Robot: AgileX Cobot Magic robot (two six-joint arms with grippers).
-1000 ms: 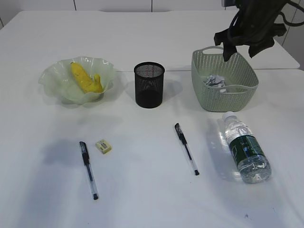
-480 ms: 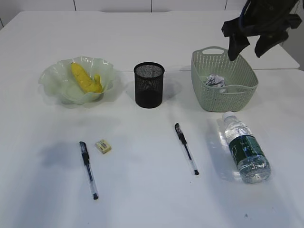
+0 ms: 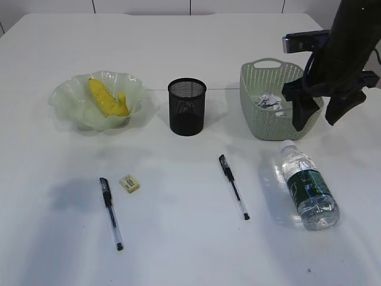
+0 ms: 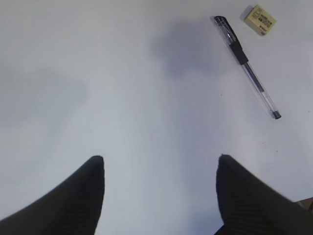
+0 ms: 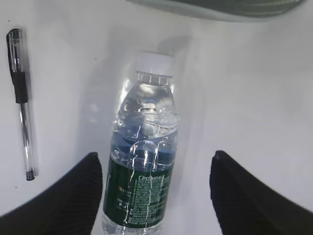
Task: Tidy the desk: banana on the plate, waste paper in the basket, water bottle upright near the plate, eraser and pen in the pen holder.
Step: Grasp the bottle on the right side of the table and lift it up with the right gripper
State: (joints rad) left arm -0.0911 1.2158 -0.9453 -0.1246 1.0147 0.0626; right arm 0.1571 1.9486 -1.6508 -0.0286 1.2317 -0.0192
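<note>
Exterior view, left to right: a banana [image 3: 107, 98] is seen lying in a wavy green plate [image 3: 65, 101] at the far left of the white bench [image 3: 178, 238]. Nearer the camera, a pen [image 3: 111, 213] lies flat, and an eraser [image 3: 130, 183] is set just beside its upper end, not touching it. A black mesh holder [image 3: 187, 106] stands upright in the middle, right of the plate. A second pen [image 3: 233, 186] lies flat at centre right. A green basket [image 3: 268, 122] is placed at the right, with crumpled paper [image 3: 269, 100] inside it. A bottle [image 3: 308, 185] lies on its side in front of the basket, its white cap toward the basket. The right gripper [image 3: 317, 116] is held in the air above the basket's right end and the bottle's cap, its jaws spread wide and nothing between them.

Left wrist view: the left gripper [image 4: 160, 169] is shown above bare bench, jaws wide and empty; the first pen and the eraser are seen at the upper right, well apart from the jaws.

Right wrist view: the bottle is seen lying between the spread fingertips [image 5: 93, 166], untouched; the second pen lies at the left edge, and the basket's rim crosses the top.
</note>
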